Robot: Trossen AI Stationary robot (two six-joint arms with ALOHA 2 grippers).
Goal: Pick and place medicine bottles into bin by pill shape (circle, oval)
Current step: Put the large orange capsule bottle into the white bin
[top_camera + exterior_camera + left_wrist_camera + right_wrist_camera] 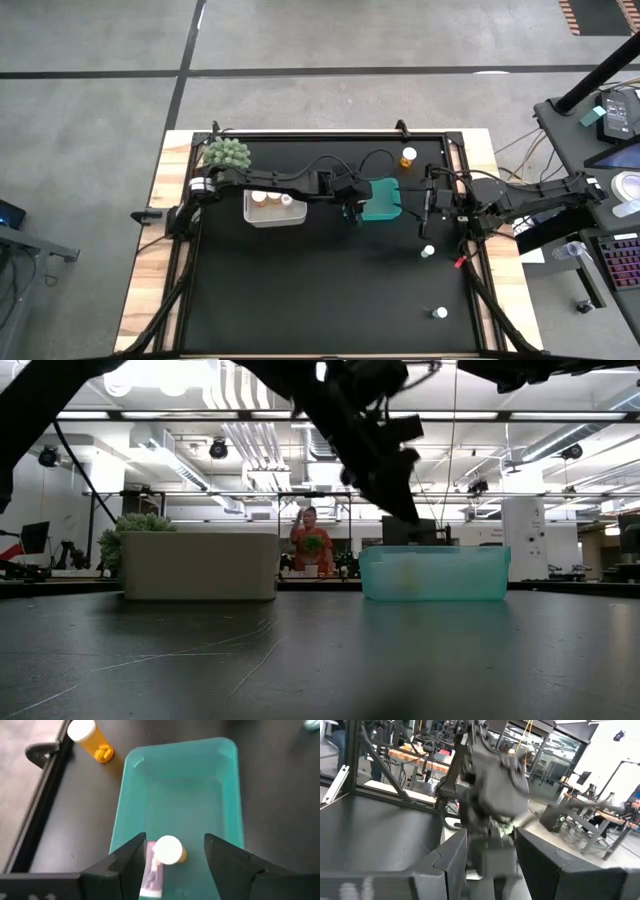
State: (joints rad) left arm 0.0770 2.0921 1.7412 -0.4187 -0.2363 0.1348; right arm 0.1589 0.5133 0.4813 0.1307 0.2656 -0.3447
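The teal bin [382, 199] stands mid-table, the white bin [272, 209] to its left with bottles inside. My left gripper [175, 856] hovers open above the teal bin's left end [372, 574]. Below its fingers, an amber bottle with a white cap [168, 851] and a slim bottle with a pink label [151, 876] lie on the bin's floor. Another amber bottle [408, 157] stands behind the teal bin. Two small white bottles [428, 251] [439, 313] sit toward the near right. My right gripper [428, 205] waits open, just right of the teal bin.
A spiky green plant [228, 153] stands at the far left corner. A raised dark frame [330, 135] borders the black mat. A small red item [461, 262] lies by the right rail. Bare mat [320, 290] spreads across the near half.
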